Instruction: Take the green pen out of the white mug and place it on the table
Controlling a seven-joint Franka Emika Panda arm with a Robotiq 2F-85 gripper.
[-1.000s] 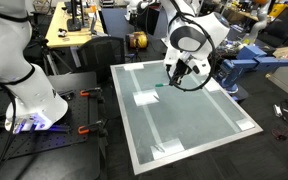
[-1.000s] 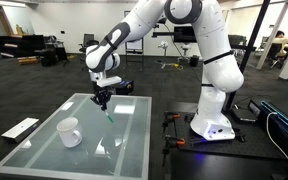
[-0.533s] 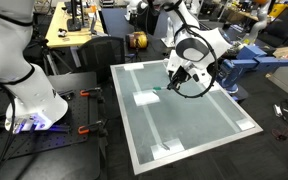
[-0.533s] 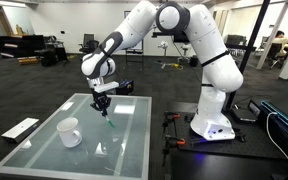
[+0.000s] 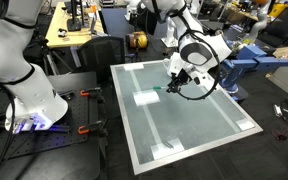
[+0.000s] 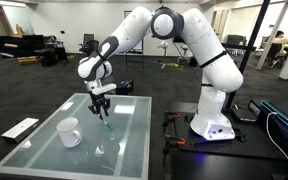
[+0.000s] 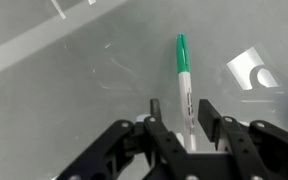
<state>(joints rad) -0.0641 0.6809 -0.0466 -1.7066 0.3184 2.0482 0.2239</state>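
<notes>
Glassy table (image 7: 44, 80) below; hand (image 7: 182, 110) releases green pen (image 7: 183, 70), white-barrelled, green-capped.

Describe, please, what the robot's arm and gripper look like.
The arm is glossy white, built of rounded segments with dark bands at the joints. The gripper is black, with two jointed fingers. A black cable loops by the wrist.

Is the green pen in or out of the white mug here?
Out. The claw releases the green pen onto the table, well apart from the white mug.
</notes>
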